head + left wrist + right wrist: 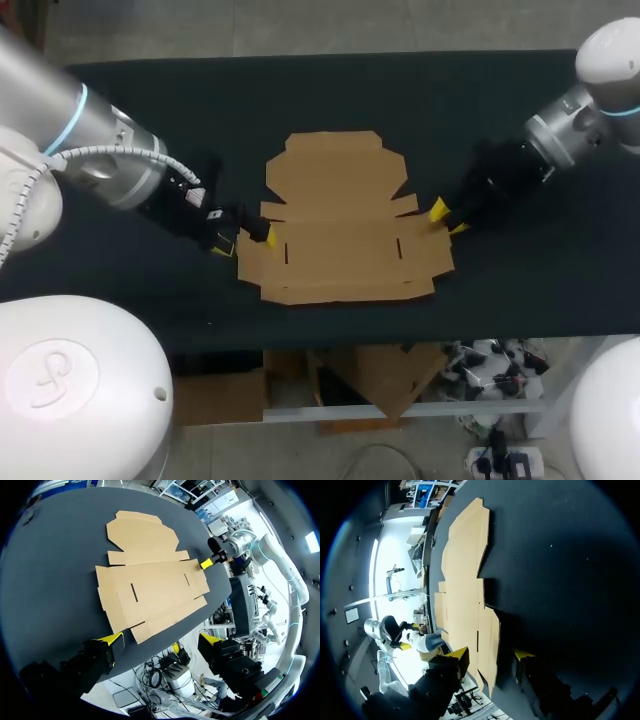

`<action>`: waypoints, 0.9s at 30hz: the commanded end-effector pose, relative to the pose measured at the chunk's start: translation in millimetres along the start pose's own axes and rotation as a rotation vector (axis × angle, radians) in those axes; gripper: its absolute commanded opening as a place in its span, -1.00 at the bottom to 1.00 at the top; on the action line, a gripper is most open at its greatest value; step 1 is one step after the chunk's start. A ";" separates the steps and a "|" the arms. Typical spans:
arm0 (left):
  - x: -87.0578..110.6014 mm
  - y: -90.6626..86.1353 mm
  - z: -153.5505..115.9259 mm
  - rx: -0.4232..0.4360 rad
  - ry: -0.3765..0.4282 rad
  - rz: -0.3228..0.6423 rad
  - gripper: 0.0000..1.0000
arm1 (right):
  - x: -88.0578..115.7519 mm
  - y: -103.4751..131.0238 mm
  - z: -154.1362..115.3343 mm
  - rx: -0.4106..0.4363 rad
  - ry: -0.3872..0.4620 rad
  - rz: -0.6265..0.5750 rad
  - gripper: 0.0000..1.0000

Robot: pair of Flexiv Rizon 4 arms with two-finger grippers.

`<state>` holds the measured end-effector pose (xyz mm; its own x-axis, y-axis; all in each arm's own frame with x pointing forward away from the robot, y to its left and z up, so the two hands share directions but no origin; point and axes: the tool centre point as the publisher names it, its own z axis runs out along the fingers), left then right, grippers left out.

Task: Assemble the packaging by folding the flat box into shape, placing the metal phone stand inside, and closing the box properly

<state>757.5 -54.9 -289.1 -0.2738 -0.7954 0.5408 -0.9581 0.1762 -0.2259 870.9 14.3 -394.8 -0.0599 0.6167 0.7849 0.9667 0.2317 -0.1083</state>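
The left pincer (245,239) stands wide at the left edge of the flat box (340,245) lying mid-tabletop (150,110). The right pincer (448,219), also wide, brackets the right flap (425,255). An uneven pinch could skid or crease the cardboard. No stand shows.

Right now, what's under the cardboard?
The unfolded box lies on the dark table, which shows all around it. Anything beneath the box is covered, so I cannot tell what is there.
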 end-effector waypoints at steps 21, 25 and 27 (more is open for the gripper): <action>-32.9 -65.3 -20.2 0.035 -0.032 -0.080 1.00 | 15.8 10.7 -52.0 -0.070 -0.062 -0.024 1.00; -34.3 -69.3 -22.8 0.034 -0.036 -0.073 1.00 | 16.0 10.7 -49.5 -0.072 -0.067 -0.003 1.00; -37.5 -73.1 -24.4 0.035 -0.038 -0.073 1.00 | 15.3 12.0 -49.7 -0.084 -0.070 0.013 1.00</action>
<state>831.3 -25.4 -274.7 -0.2013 -0.8248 0.5285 -0.9698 0.0921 -0.2257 896.0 -11.8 -353.7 -0.0677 0.6646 0.7441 0.9826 0.1737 -0.0658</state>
